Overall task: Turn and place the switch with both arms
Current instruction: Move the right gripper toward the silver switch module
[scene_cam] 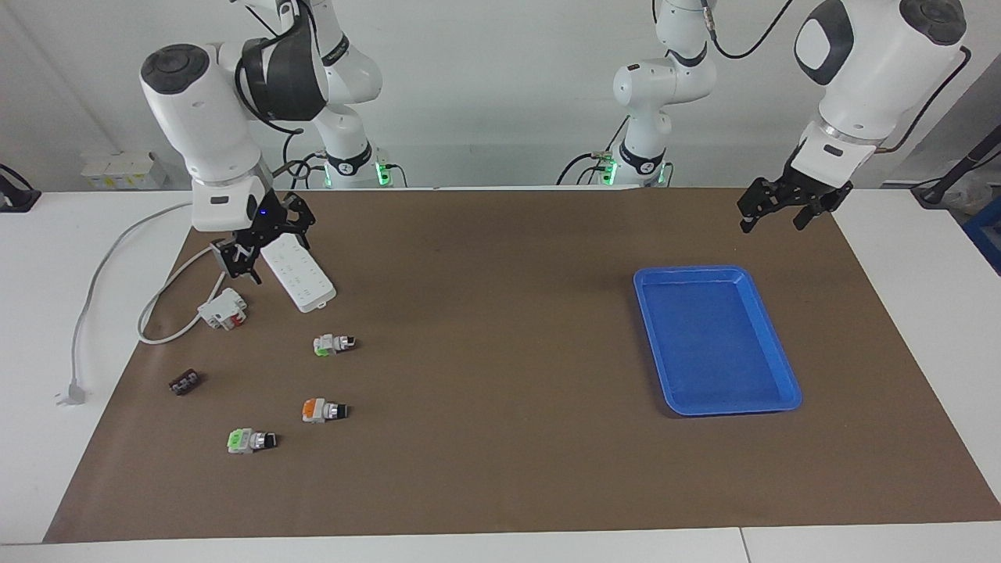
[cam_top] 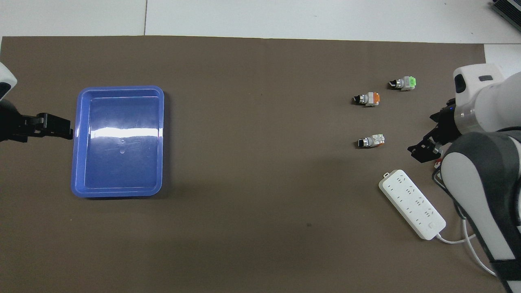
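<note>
1. A brown mat (scene_cam: 500,438) covers the white table (scene_cam: 47,469); a pale wall rises at twelve o'clock in the facing view.
2. The switch (scene_cam: 334,343) with the small pale green block lies on the mat toward the right arm's end, knob pointing toward the blue tray (scene_cam: 715,338); the orange-block switch (scene_cam: 322,410) and the bright green-block switch (scene_cam: 250,440) lie farther from the robots.
3. The right gripper (scene_cam: 262,249) hangs spread wide and empty over the power strip (scene_cam: 298,274); the left gripper (scene_cam: 782,205) waits, spread and empty, beside the tray.
4. In the overhead view the right arm hides the white breaker (scene_cam: 223,308) and the small dark part (scene_cam: 184,382); the left gripper (cam_top: 49,126) is cut off at nine o'clock.
</note>
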`<state>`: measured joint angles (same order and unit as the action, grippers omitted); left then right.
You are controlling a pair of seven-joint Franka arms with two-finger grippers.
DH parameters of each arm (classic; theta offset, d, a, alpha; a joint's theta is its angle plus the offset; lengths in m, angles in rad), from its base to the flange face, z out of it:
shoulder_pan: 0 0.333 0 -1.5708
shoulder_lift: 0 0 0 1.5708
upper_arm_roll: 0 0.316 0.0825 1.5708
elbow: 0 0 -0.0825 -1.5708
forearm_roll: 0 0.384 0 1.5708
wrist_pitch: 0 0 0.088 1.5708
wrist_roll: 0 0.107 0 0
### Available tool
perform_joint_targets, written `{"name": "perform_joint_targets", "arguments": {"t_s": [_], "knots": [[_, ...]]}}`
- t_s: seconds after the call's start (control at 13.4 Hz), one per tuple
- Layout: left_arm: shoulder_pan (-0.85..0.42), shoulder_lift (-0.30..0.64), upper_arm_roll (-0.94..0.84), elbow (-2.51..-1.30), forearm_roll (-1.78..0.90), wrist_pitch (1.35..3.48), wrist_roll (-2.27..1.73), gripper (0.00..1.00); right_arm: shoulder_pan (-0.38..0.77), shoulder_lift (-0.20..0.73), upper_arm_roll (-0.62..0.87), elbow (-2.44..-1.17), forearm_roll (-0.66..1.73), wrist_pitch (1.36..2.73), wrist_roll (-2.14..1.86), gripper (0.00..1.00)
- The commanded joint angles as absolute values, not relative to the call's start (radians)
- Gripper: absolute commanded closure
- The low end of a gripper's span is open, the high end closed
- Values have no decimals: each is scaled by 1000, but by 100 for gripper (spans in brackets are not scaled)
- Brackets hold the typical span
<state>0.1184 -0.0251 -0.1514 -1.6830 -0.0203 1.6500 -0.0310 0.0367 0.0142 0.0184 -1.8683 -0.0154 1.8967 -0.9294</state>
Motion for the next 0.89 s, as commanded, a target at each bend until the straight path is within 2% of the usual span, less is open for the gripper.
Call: {"name": "perform_joint_targets", "arguments": {"t_s": [0.0, 0.37, 0.6, 0.67, 0.82], "knots": [[127, -52, -155, -1707, -26, 1641, -35, 0, 35, 37, 21, -1922, -15, 1969, -1192, 0], [127, -52, -155, -1707, -26, 1643, -35, 0, 35, 121, 21, -1951, -14, 2152, -1595, 0], [127, -52, -155, -1707, -26, 1641, -35, 0, 32, 170, 21, -1970, -14, 2195, -1708, 0], [127, -52, -155, -1706, -26, 1640, -35, 0, 32, 195, 21, -1971, -5, 2212, -1751, 6], [124, -57, -155, -1704, -26, 1643, -35, 0, 15, 230, 20, -1976, 63, 2241, -1798, 9]]}}
